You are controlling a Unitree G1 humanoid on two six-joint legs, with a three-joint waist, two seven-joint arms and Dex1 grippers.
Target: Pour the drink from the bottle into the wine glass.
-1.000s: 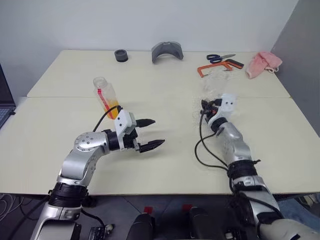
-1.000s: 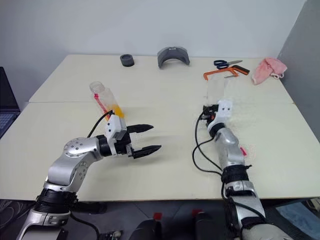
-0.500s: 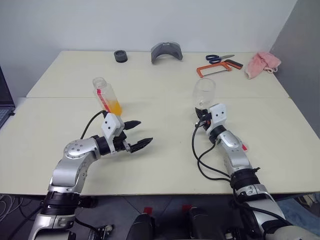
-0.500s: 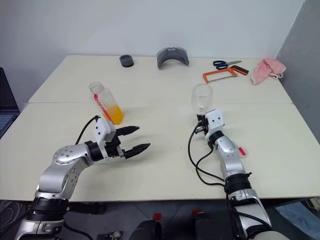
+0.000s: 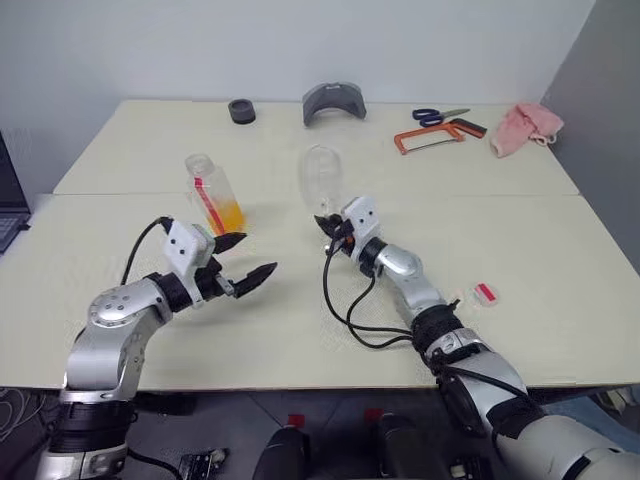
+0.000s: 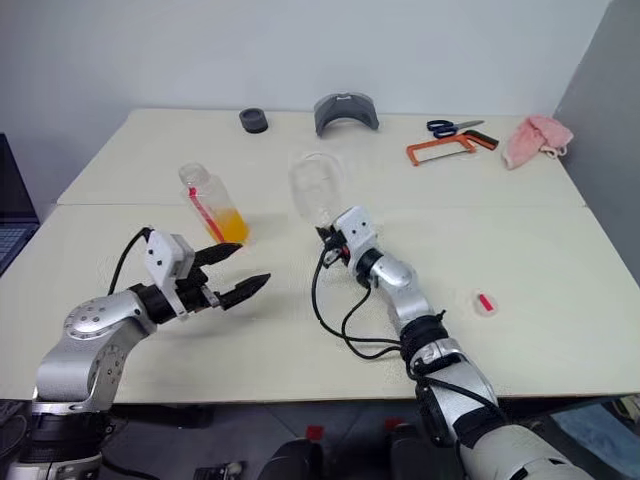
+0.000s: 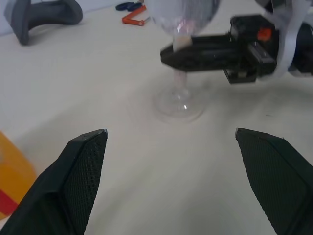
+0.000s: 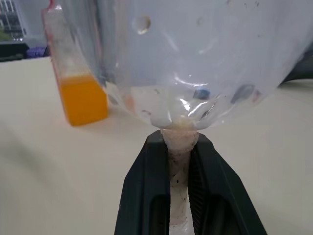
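The bottle (image 5: 212, 190) stands uncapped on the left half of the table, with the orange drink (image 5: 229, 214) filling its lower part. My left gripper (image 5: 254, 256) is open just in front of and right of the bottle, holding nothing. My right gripper (image 5: 335, 228) is shut on the thin stem (image 8: 178, 147) of the wine glass (image 5: 322, 177), which stands upright near the table's middle, right of the bottle. The bowl holds no drink. In the left wrist view the round foot (image 7: 179, 105) sits at or just above the tabletop.
A small pink-red cap (image 5: 485, 292) lies on the table to the right. Along the far edge are a black tape roll (image 5: 241, 110), a grey curved piece (image 5: 335, 103), scissors (image 5: 440, 116), an orange hacksaw (image 5: 428, 137) and a pink cloth (image 5: 525, 128).
My right gripper has carried the wine glass leftward from the right side to the table's middle, close to the bottle. My left gripper has drawn back to the left, still open.
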